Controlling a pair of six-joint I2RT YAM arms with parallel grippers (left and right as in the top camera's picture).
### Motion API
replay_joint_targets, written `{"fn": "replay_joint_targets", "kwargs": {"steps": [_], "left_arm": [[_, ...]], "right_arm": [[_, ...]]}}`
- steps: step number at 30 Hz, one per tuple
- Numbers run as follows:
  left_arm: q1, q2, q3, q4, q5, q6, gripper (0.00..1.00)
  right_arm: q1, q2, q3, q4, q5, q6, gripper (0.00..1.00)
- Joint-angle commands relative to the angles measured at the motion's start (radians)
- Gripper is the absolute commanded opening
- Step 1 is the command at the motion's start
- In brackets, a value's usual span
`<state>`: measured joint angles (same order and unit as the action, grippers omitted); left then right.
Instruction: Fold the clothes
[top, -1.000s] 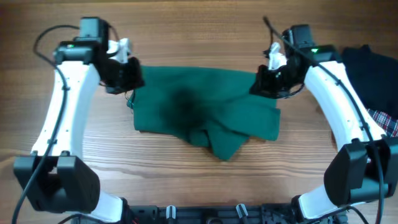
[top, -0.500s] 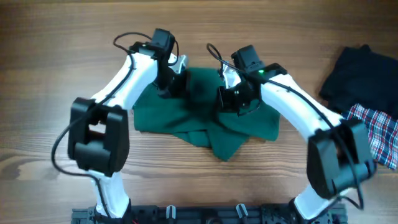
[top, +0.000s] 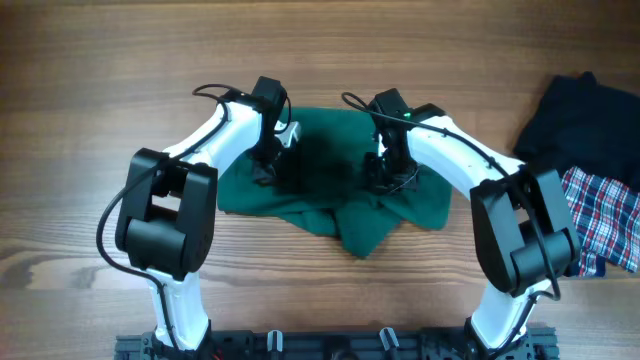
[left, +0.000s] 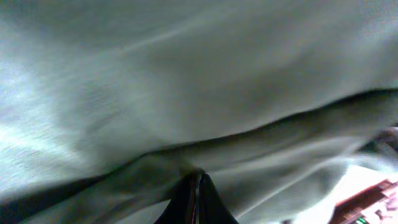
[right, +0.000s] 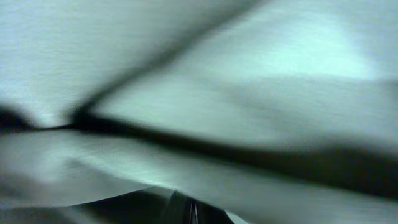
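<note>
Bare table (top: 90, 90) open along the far and left sides — right edge obstructed by a dark navy garment (top: 575, 115) and plaid cloth (top: 600, 215), centre by the green garment (top: 420, 205).

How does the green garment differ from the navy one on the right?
The green garment lies mid-table, and the left gripper and right gripper are shut over it, not gripping it; the navy garment lies at the right edge, away from both. The green one is lighter. Both are plain, rumpled cloth.
</note>
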<state>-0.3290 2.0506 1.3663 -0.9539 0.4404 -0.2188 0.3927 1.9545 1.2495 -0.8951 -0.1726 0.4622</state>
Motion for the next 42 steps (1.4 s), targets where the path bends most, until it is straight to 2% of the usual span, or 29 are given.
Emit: {"fn": "replay_joint_targets", "kwargs": {"steps": [1,4,9,12,17,21,22,24,26,27,28,29,30,31,35,36,37,38,42], "left_arm": [[0.003,0.008,-0.018,-0.027,-0.202,-0.065,0.04],[0.037,0.0,-0.018,-0.052,-0.256,-0.078,0.04],[0.08,-0.111,-0.018,-0.044,-0.256,-0.078,0.04],[0.076,-0.214,-0.018,-0.013,-0.255,-0.079,0.04],[0.076,-0.196,-0.022,0.022,-0.256,-0.076,0.04],[0.076,-0.173,-0.022,0.116,-0.256,-0.074,0.04],[0.076,-0.167,-0.022,0.129,-0.256,-0.074,0.04],[0.077,-0.152,-0.022,0.152,-0.269,-0.074,0.04],[0.079,-0.15,-0.022,0.166,-0.355,-0.079,0.23],[0.081,-0.15,-0.022,0.169,-0.371,-0.079,0.27],[0.09,-0.15,-0.022,0.169,-0.39,-0.081,0.43],[0.098,-0.15,-0.022,0.171,-0.39,-0.081,0.45],[0.11,-0.15,-0.022,0.173,-0.389,-0.081,0.53],[0.122,-0.15,-0.022,0.173,-0.389,-0.081,0.71],[0.138,-0.15,-0.022,0.173,-0.386,-0.081,0.74],[0.138,-0.15,-0.022,0.173,-0.385,-0.081,0.78],[0.137,-0.15,-0.022,0.174,-0.381,-0.08,0.89],[0.137,-0.15,-0.022,0.177,-0.369,-0.077,0.95],[0.137,-0.15,-0.022,0.187,-0.348,-0.074,0.96]], "right_arm": [[-0.026,0.013,-0.006,-0.055,0.193,0.1,0.04],[-0.055,0.006,-0.001,-0.098,0.228,0.142,0.04],[-0.065,-0.073,0.063,-0.129,0.152,0.107,0.04],[-0.065,-0.147,0.073,-0.029,-0.109,-0.071,0.04],[-0.065,-0.132,0.064,0.033,-0.063,-0.082,0.05],[-0.065,-0.115,0.064,0.178,-0.069,-0.135,0.12],[-0.065,-0.101,0.064,0.205,-0.08,-0.154,0.12],[-0.065,-0.062,0.064,0.243,-0.137,-0.186,0.04],[-0.056,-0.014,0.064,0.233,-0.209,-0.232,0.04],[-0.049,0.001,0.064,0.228,-0.214,-0.243,0.04],[-0.033,0.024,0.064,0.224,-0.215,-0.256,0.04],[-0.019,0.039,0.064,0.226,-0.211,-0.253,0.04],[-0.011,0.052,0.064,0.226,-0.204,-0.25,0.04],[0.0,0.072,0.064,0.223,-0.163,-0.233,0.04],[0.001,0.109,0.064,0.156,-0.022,-0.162,0.04],[0.001,0.109,0.064,0.129,0.023,-0.133,0.04],[0.001,0.108,0.065,0.099,0.064,-0.095,0.04],[0.001,0.108,0.065,0.063,0.111,-0.042,0.04],[0.001,0.104,0.08,-0.031,0.133,-0.011,0.04]]}}
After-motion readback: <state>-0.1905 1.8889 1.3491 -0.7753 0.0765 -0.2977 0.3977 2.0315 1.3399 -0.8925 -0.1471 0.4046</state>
